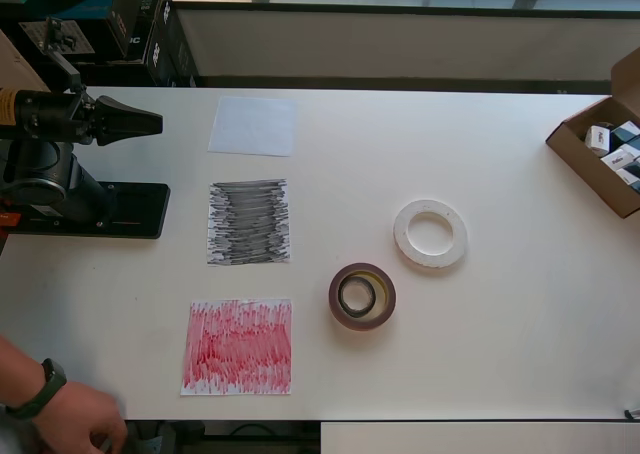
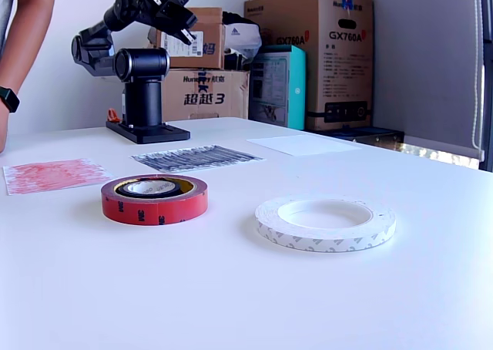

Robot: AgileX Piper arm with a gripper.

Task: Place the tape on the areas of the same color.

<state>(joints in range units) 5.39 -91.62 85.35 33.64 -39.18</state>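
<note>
Three rolls lie off their sheets, the black roll (image 1: 357, 295) seemingly nested inside the red roll (image 1: 362, 296) beside the white ring (image 1: 430, 234), while the claw (image 1: 150, 126) hovers empty, apparently closed.

We see our arm folded back over its base, the end effector (image 1: 150, 126) raised above the table (image 1: 480, 354), pointing toward the overhead view's right, tips together.

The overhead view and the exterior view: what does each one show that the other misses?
Only overhead: an open cardboard box of small packets at the table's edge. Only exterior: the lettering on the red roll's outer side. Both: white ring, three paper sheets, arm with end effector raised off the table.
</note>
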